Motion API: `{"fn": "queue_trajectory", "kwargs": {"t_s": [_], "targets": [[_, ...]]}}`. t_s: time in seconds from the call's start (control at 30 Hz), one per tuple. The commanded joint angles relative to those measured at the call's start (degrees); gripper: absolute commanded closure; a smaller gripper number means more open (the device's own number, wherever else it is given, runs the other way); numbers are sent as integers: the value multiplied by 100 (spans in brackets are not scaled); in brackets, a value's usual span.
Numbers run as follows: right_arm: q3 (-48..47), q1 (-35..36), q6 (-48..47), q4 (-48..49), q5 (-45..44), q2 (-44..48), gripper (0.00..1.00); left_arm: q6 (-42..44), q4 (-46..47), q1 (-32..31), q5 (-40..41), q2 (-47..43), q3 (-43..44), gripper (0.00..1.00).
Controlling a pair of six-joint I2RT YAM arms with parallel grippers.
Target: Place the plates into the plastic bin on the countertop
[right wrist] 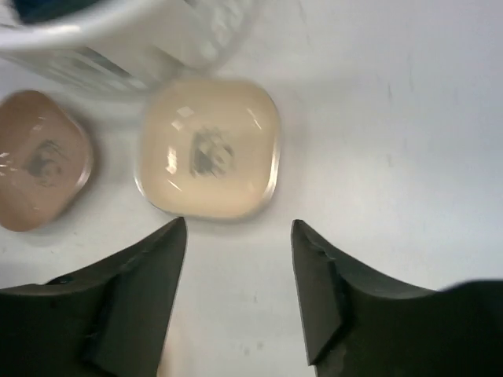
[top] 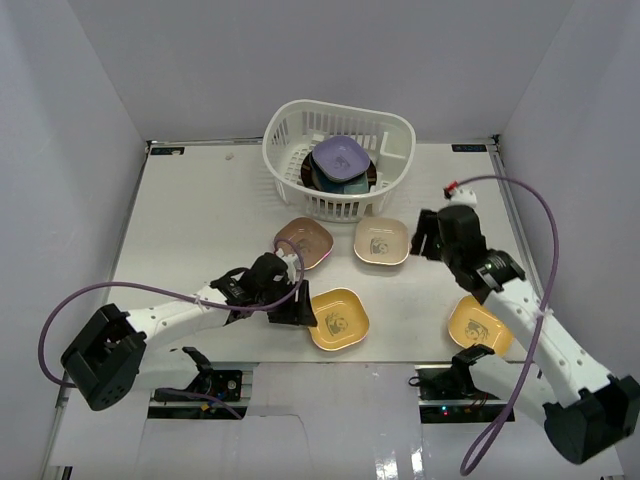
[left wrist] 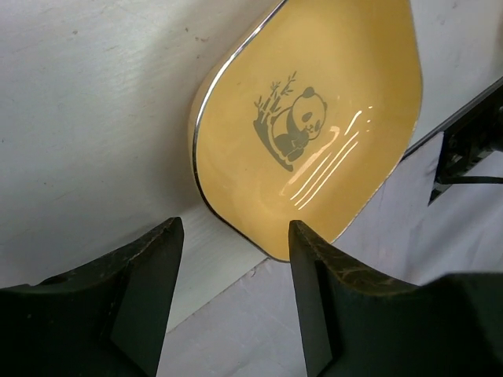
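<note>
The white plastic bin (top: 395,135) stands at the back centre with a purple plate (top: 341,155) on top of a stack of dark plates. On the countertop lie a brown plate (top: 303,241), a beige plate (top: 381,240) and two yellow plates. My left gripper (top: 300,308) is open and empty, just left of one yellow plate (left wrist: 314,118). My right gripper (top: 425,238) is open and empty, just right of the beige plate (right wrist: 208,149). The brown plate (right wrist: 39,161) and the bin's rim (right wrist: 94,23) show in the right wrist view.
White walls close in the countertop (top: 200,220) on the left, back and right. The near table edge with dark mounts (left wrist: 471,145) lies close to the yellow plates. A purple cable (top: 150,292) runs along the left arm and another (top: 545,230) loops by the right arm.
</note>
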State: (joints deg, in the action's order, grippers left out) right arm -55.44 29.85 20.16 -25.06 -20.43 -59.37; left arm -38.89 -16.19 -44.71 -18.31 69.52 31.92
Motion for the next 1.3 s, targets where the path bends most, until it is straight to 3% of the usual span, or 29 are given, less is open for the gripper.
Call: {"fn": "queue_trajectory", "kwargs": {"t_s": [0.0,0.13,0.17,0.27,0.47,0.57,0.67,0.7,0.8,0.83,0.97,1.17,1.27], "targets": [[1235,-487,1349,-1052,275,995,32,5,239,-143,459,27,-125,34],[1896,-892,1946,-1843,223,1937,26,-39,379,-214,661,71,-186,47],[2053,-919,2052,-1932,206,2104,20,-91,405,-214,679,80,-212,51],[2282,-989,2369,-2143,144,2053,16,-127,502,-223,811,106,-230,66],[2749,-1121,2572,-1810,-119,1605,23,-145,555,-222,1013,97,-318,85],[2828,-1218,2510,-1625,-155,1421,25,-162,520,-223,1031,-8,-327,100],[2925,-1253,2484,-1442,-146,1315,26,-171,424,-223,1109,-306,-310,100],[2960,-1253,2492,-1371,-163,1297,28,-171,345,-223,1136,-394,-292,100],[3109,-1297,2484,-1116,-137,1279,49,-171,82,-223,1224,-763,-82,100],[3153,-1297,2475,-1072,-172,1314,61,-154,11,-223,1276,-912,102,100],[3215,-1297,2124,-721,-155,1516,89,-40,-279,-214,1636,-809,1057,100],[2943,-1280,1439,-324,214,1806,92,417,-570,-187,2463,156,2791,100],[2461,-1253,991,-351,302,1868,92,742,-736,-65,2788,762,4080,100]]}}
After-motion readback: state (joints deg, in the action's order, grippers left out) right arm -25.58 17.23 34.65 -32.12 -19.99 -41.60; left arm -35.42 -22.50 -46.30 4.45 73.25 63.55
